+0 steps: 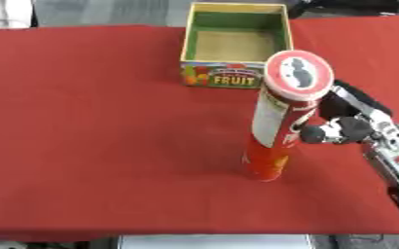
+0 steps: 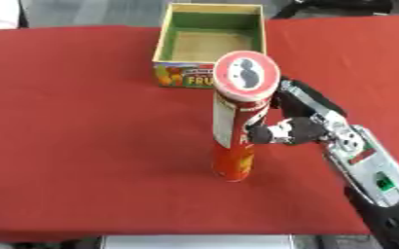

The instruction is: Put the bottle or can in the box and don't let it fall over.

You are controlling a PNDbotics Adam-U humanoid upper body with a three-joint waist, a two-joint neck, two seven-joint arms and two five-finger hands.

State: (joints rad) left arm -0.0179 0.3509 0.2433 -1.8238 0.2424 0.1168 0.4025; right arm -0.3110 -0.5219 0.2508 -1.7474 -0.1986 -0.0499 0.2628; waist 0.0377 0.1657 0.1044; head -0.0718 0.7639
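Can, tall and red, stands upright on the red cloth just short of the box, my right hand open at its middle; an off-centre lift could tip it.

Red can w/ white label, green-lined box, red cloth.

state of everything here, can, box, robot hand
can: upright on the red cloth, lid on, not yet in the box
box: open at the top, nothing inside, upright beyond the can
right robot hand: at the can's right side, fingers still open
left robot hand: not in view
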